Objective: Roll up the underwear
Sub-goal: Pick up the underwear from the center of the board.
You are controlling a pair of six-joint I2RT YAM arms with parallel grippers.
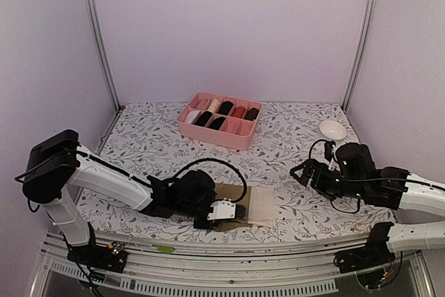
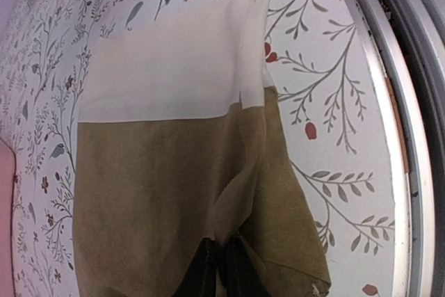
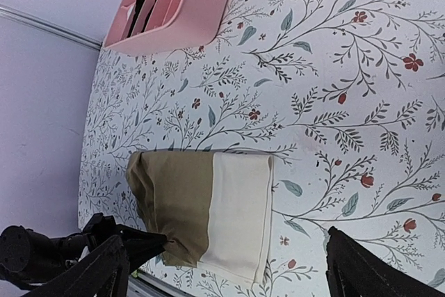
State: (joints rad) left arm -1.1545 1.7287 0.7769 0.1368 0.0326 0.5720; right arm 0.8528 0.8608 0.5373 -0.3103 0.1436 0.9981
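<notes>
Top view: the left claw sits right on the olive end of the olive-brown underwear. Its long axis runs straight out from that claw toward the right claw, which hangs well apart past the far end, so left is clearly the nearer arm. Left wrist cam: its fingers are pressed together, pinching a ridge of olive fabric, and the cream waistband lies dead ahead on the floral surface. Right wrist cam: that claw's spread wide and holding nothing, with the brief lying ahead of it.
</notes>
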